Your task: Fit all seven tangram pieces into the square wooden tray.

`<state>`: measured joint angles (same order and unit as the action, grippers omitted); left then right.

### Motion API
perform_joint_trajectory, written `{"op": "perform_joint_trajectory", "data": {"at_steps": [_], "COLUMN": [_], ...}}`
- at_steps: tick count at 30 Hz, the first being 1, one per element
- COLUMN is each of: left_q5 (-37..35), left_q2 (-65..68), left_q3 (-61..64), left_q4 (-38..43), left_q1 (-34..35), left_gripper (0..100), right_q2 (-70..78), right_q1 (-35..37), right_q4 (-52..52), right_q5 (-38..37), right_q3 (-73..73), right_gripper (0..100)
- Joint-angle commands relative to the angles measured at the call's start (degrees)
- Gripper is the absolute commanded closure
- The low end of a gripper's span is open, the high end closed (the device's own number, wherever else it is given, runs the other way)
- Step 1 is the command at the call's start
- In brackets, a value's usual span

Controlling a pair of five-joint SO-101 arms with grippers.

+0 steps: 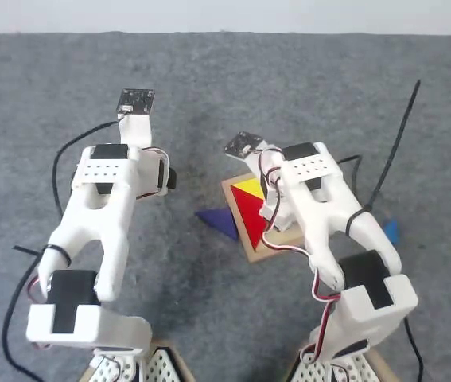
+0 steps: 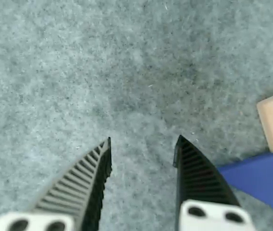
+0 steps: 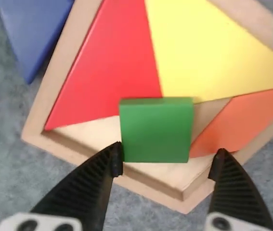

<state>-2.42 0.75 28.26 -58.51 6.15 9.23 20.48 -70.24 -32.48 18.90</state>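
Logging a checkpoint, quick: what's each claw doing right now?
Left claw: open, empty, over grey carpet.
Right claw: open, flanking the green square wooden piece, not clamped.

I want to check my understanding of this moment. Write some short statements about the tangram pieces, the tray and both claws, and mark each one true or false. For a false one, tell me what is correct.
1. The left claw is open, with nothing between its fingers. True.
2. The blue triangle lies inside the wooden tray. False: it lies on the carpet beside the tray.
3. The red piece and the yellow piece meet along an edge inside the tray. True.
4. The green square lies on the carpet. False: it is within the tray's rim, by the red piece.
5. The right claw is shut. False: it is open.
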Motion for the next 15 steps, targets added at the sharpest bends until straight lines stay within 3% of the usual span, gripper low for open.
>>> {"op": "perform_joint_trajectory", "data": {"at_steps": [1,8,15], "left_q5": [-0.3,-0.2,-0.2], "left_q2": [-3.3,-3.2,-2.8], "left_q3": [-2.4,-2.2,-2.2], "left_q4": [-0.4,-0.4,-0.4], "left_q1": [-0.1,-2.2,-2.3], "left_gripper": [79,79,79], "right_q2": [-5.9,-11.9,-6.8], "right_q1": [0.7,2.9,0.2], "right_q4": [1.4,2.6,16.0], "right_q5": [2.5,2.6,10.7], "right_q3": [-1.8,1.5,1.5], "right_gripper": [71.3,71.3,71.3]}}
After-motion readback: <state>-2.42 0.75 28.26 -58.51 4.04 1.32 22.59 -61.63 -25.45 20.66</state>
